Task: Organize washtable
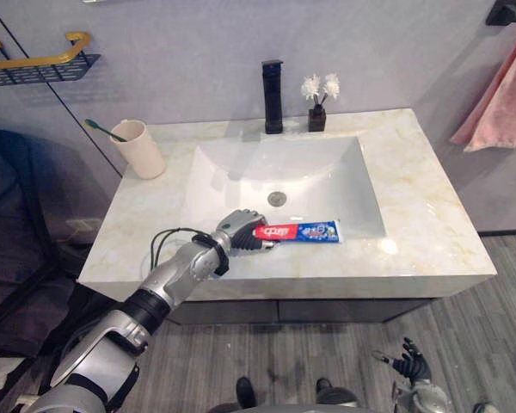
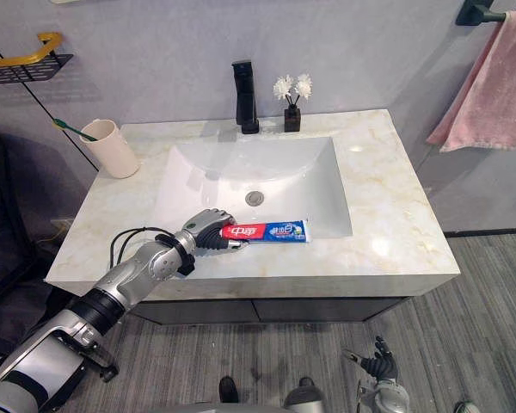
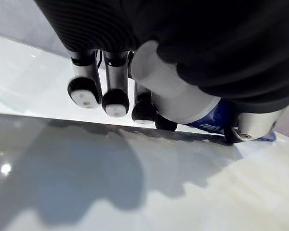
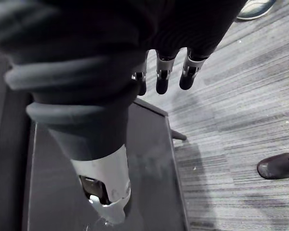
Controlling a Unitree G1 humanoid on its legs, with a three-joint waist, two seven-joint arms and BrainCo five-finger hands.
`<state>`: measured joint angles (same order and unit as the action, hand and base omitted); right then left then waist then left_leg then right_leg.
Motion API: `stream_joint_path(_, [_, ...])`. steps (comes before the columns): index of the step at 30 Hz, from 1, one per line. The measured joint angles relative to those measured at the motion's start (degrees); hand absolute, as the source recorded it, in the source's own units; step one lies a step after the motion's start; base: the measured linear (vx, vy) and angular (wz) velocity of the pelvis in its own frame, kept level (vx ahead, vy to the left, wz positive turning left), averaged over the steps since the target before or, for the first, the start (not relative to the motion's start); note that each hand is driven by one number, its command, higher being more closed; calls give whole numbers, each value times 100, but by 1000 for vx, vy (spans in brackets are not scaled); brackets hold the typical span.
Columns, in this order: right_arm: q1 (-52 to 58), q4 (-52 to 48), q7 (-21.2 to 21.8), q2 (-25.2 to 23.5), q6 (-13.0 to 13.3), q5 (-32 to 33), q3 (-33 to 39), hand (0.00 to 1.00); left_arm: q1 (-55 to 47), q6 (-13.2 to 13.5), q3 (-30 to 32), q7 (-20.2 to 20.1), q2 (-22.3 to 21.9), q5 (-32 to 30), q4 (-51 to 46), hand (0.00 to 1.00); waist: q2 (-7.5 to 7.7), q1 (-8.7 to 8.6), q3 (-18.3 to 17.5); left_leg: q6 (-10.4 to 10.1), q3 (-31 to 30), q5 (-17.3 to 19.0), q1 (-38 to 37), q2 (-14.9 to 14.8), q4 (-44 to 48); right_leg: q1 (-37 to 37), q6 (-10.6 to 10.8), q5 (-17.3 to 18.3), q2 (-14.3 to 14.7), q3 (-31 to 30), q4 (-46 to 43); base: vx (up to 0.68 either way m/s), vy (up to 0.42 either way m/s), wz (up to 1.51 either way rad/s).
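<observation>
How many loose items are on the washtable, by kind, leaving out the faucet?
Cup: 1
Toothbrush: 1, standing in the cup
Toothpaste: 1, gripped at one end by the left robot hand
Flower vase: 1
Total: 4

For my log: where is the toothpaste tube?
In the left eye view, the toothpaste tube lies along the front basin rim, its left end in the left hand.
</observation>
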<state>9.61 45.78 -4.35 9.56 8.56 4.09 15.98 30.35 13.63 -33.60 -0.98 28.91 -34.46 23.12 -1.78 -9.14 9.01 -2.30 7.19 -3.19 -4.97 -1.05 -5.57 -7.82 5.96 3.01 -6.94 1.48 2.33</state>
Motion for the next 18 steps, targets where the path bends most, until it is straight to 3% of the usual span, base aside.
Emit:
stream_joint_path(7, [-11, -24, -109, -26, -3, 338, 544, 0, -223, -92, 212, -9, 2, 245, -86, 100, -13, -94, -5, 0, -2, 0, -15, -8, 1, -10, 2, -2, -9, -2, -15, 0, 0, 0])
stream_joint_path(15, [144, -1316, -887, -306, -18, 750, 2496, 0, -1182, -298, 1105, 102, -297, 913, -738, 100, -28, -65, -8, 0, 25, 0, -29, -33, -5, 1, 6, -17, 0, -48, -45, -18, -8, -1])
stream_joint_path(18, [166, -2455, -1236, -465, -51, 743, 2923, 0, -1412, -341, 1404, 124, -510, 1177, -1186, 100, -24, 27, -9, 4, 91, 5, -63, -45, -35, 31, 7, -16, 7, -134, -98, -49, -9, -11])
